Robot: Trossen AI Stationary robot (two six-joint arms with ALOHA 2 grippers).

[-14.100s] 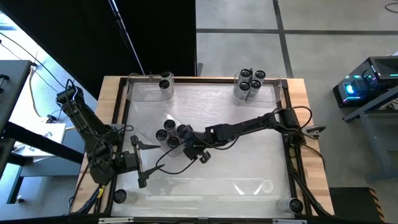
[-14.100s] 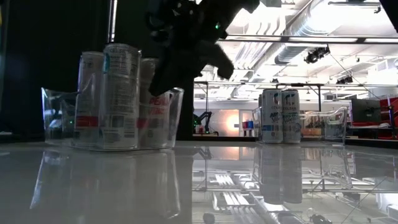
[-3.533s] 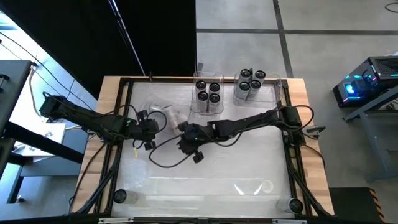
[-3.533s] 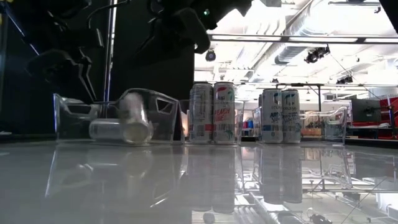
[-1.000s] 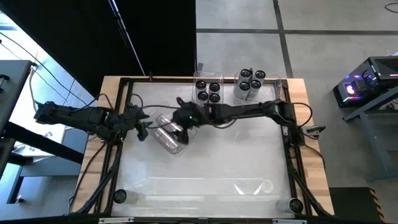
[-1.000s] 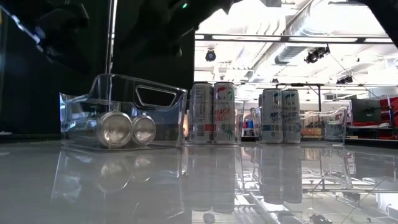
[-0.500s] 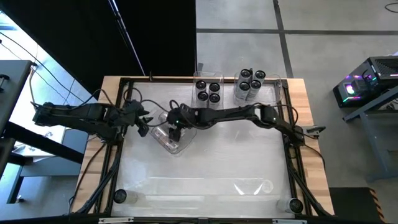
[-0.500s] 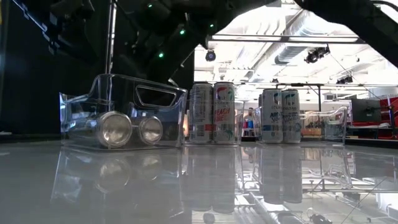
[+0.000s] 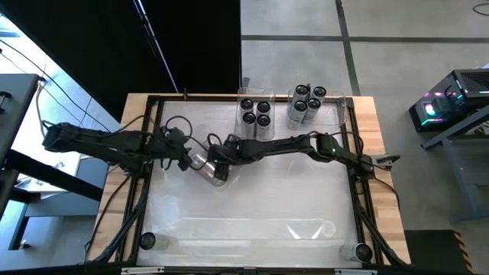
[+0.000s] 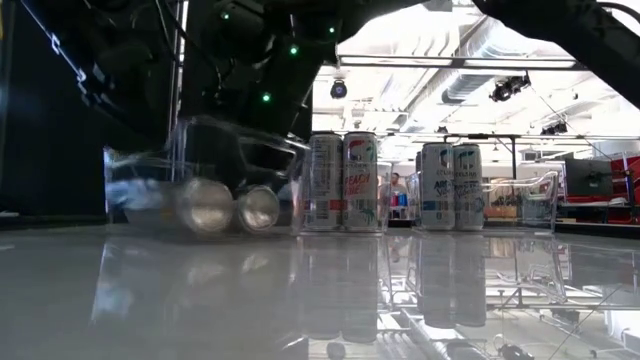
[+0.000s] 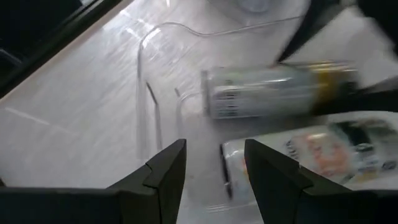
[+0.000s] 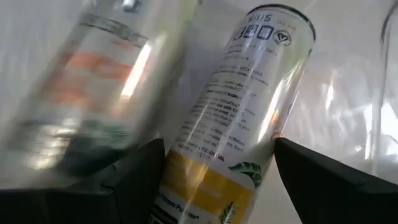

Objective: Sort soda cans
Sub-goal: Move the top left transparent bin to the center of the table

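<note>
glossy white table (image 9: 260, 198), bright workshop behind

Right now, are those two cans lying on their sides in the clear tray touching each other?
Cannot tell. In the low view the two lying cans sit close together, but blur hides whether they meet.

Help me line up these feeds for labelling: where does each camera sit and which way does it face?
High: overhead, straight down; both arms, left gripper, right gripper.
Low: table height, level across; arms overhead.
Left wrist: past its own fingers at lying cans.
Right wrist: own fingers around a lying can.
Shared: tipped tray, standing cans.
</note>
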